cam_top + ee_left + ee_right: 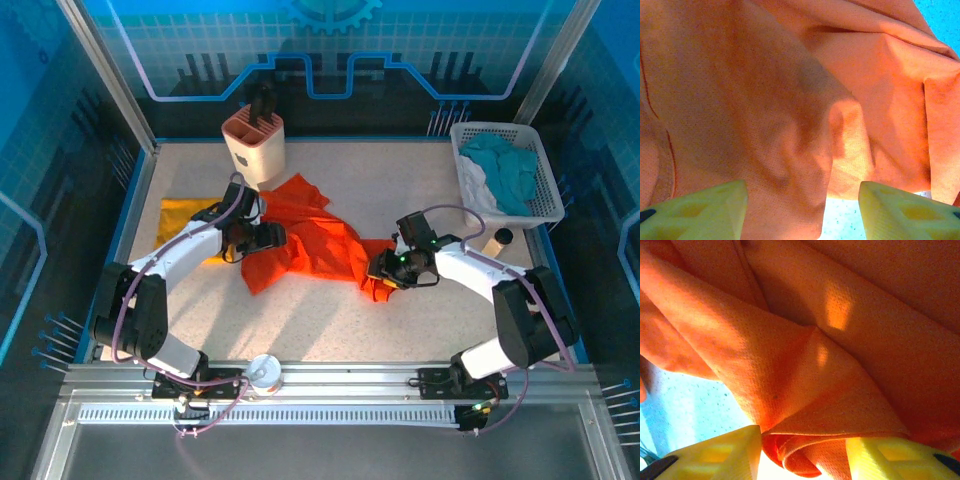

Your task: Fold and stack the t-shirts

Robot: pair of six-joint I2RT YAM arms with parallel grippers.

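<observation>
Mid-table, we saw orange-red t-shirt (310, 245) crumpled, unfolded; mustard-yellow t-shirt (185, 213) lay leftward, nothing stacked. Left gripper (264, 238) fingers spread over cloth, right gripper (382, 270) was closing on a fold.

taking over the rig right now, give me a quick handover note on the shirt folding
Left pincer: open, fingers either side of a hanging fold at the left edge of the orange-red t-shirt; table shows in the gap, so no grip.
Right pincer: still closing on a rolled fold at that shirt's right edge.
Things: the orange-red t-shirt lies crumpled mid-table. The mustard-yellow t-shirt lies flat to its left, partly hidden by the left arm; I cannot tell whether it is folded.
Done: no stack yet.
Left: spread and fold the orange-red t-shirt, then stack the two.
</observation>
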